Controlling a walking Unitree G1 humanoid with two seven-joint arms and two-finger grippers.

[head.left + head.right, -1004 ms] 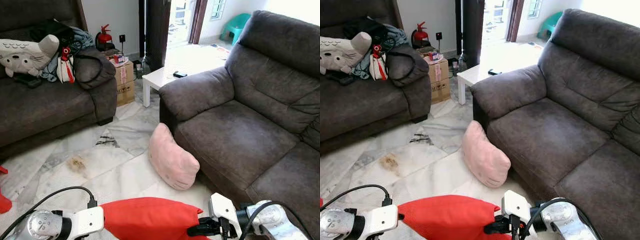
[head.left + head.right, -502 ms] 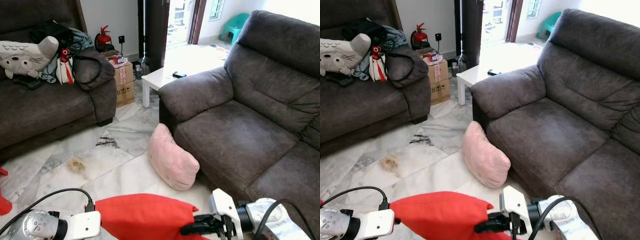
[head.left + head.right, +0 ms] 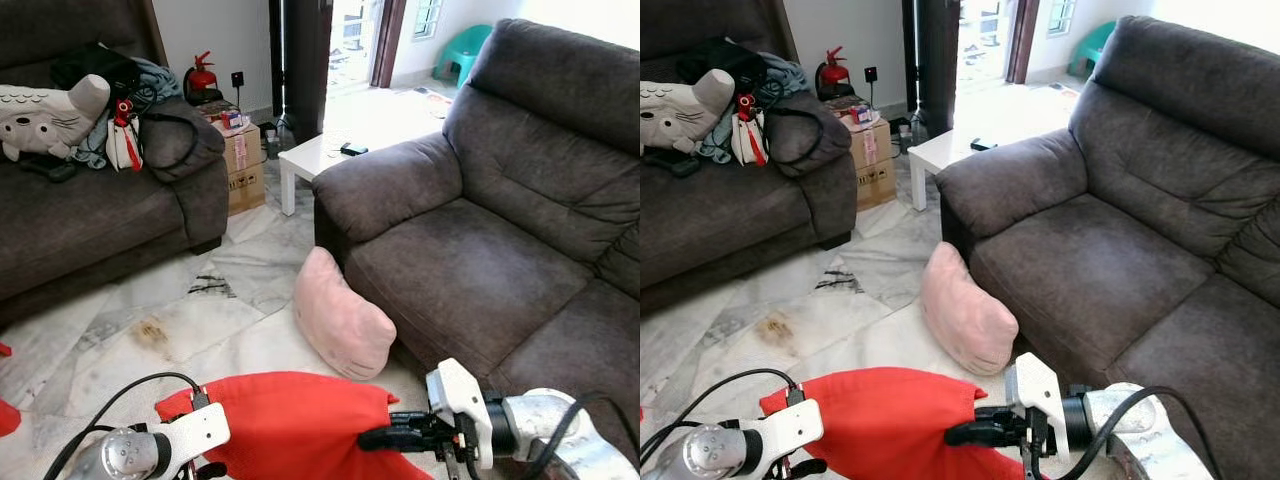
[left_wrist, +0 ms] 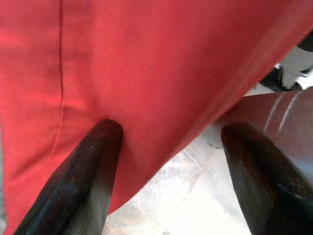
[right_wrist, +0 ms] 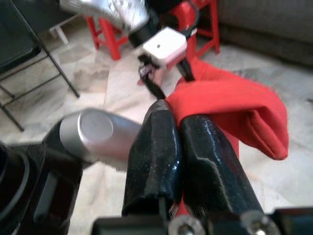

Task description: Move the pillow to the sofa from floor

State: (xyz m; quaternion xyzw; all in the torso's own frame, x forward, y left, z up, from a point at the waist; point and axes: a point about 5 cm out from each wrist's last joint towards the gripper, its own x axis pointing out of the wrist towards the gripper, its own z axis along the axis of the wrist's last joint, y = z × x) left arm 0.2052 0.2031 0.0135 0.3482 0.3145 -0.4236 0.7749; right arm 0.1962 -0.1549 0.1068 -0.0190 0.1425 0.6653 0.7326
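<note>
at the lower centre of the frame, a soft red fabric pillow [image 3: 290, 425] is pinched by the right gripper [image 3: 372, 438]'s closed fingers [image 5: 161, 147], while the left gripper [image 4: 166, 161]'s fingers [image 4: 85, 181] are spread open against it.

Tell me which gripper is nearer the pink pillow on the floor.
Right. The right gripper pinches the red pillow at its sofa-side edge, just below the pink pillow. The left gripper is at the red pillow's far side, farther off.
</note>
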